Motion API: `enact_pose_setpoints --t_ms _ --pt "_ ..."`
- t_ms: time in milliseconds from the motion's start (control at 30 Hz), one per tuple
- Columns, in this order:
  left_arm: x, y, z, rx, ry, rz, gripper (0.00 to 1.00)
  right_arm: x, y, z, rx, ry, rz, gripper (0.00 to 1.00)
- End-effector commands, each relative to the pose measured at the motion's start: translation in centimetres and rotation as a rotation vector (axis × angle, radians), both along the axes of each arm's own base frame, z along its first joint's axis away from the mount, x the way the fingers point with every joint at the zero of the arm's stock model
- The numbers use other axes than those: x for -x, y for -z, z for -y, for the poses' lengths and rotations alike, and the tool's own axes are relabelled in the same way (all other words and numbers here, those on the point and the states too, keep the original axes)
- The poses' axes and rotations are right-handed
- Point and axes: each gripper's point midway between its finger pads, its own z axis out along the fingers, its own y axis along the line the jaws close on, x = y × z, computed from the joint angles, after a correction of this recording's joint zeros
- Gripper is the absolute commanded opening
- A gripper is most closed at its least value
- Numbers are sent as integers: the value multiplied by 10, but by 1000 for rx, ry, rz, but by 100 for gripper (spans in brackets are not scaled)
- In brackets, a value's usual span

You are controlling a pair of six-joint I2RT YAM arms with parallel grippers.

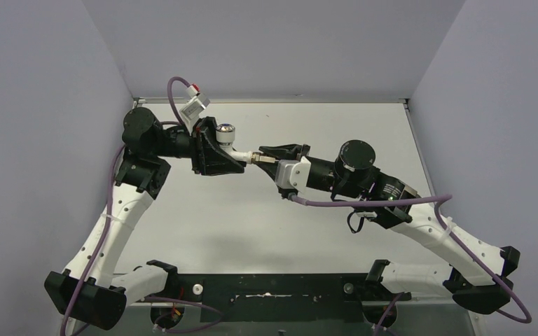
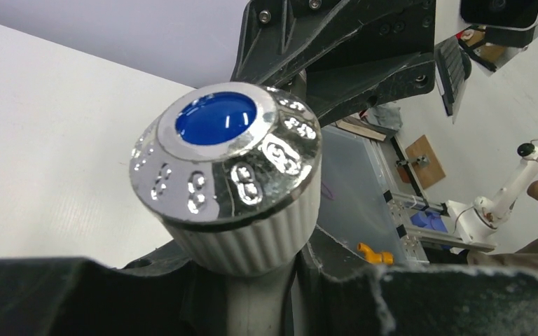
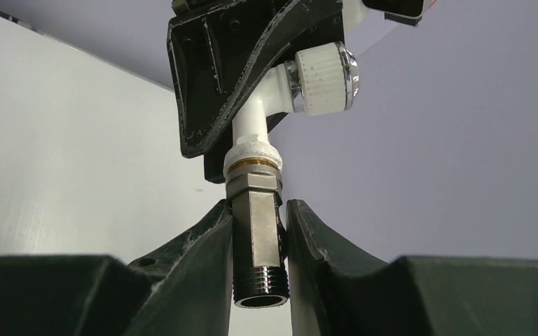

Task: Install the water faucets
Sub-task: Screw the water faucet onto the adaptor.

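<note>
And there it was, mid-air, well above the worktop (image 1: 203, 231): the tap (image 3: 256, 122) and the fitting (image 3: 256, 234) met end to end between the 2 arms. The left end effector (image 1: 230, 158) was clamped on the white tap body, with the chrome knob (image 2: 224, 168) and its blue dot sticking up out of the grip. The right end effector (image 3: 258, 245) was closed on the fitting's flats, 1 pad on each side, the threaded open end poking out toward its own wrist.

Here was the relation that mattered. From the right wrist view, tap stem and fitting shared 1 long axis, running straight away from the right end effector into the left one. From above, that axis lay across the worktop, left to right, dipping slightly toward the right arm. The brass collar sat touching the top of the fitting, so the joint looked at least started; how deep the threads had gone could not be seen.

The right arm was the one on the fitting, so the turn looked to be its job: a wrist roll about that shared axis, with the left holding firm. Any tilt off the line risked cross-threading.
</note>
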Motion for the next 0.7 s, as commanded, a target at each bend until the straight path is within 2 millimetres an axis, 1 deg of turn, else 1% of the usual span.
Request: enact_pose_setpoints --t_ms 0,167,400,500,533,600,667 --pt "1 -24 -3 27 -41 233 0 -4 -24 3 -168 60 -161 0" --pt "-6 -19 -3 -20 -80 237 0 -2 -10 -1 -148 54 -226 0" --pt "-6 -19 -4 -24 -93 245 0 3 -9 -3 -145 26 -247 0" --pt "-6 -19 -4 -24 -94 244 0 3 -6 -2 -119 29 -215 0" --pt "-7 -19 -4 -25 -93 242 0 3 -6 -1 -108 31 -184 5" --pt "-8 -18 -4 -26 -98 241 0 5 -10 3 -97 27 -111 25" --pt "-11 -17 -3 -27 -107 242 0 13 -16 6 -90 -12 -41 42"
